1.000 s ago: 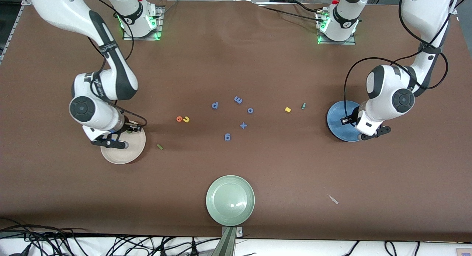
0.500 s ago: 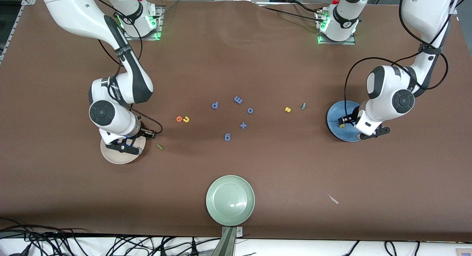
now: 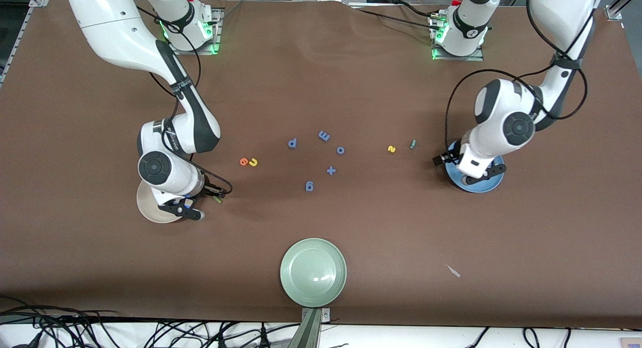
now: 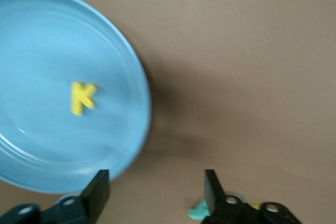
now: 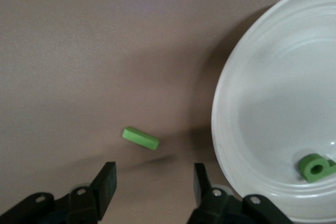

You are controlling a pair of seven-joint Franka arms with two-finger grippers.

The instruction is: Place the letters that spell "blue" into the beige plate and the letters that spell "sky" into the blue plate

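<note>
Letters placed so far: k (image 4: 83,97) in blue plate (image 4: 131,77), b (image 5: 315,167) in beige plate (image 5: 231,103); ten others lie between the blue plate and the beige plate, both grippers (image 4: 156,192) (image 5: 155,184) empty, fingers apart.

Both arms wear glossy white shells with rounded joints, broken by dark grey-black segments at the bends. Each wrist joint ends in a round black cap ringed with fine grooves. Thin black cables loop loosely beside the forearms. The bases (image 3: 459,24) are white cylinders on metal plates at the table (image 3: 321,87) edge, with green lights glowing at their feet and a small red button on top. The right gripper (image 5: 152,187) and left gripper (image 4: 156,192) have matte black, blocky fingers with silvery screws set in them.
</note>
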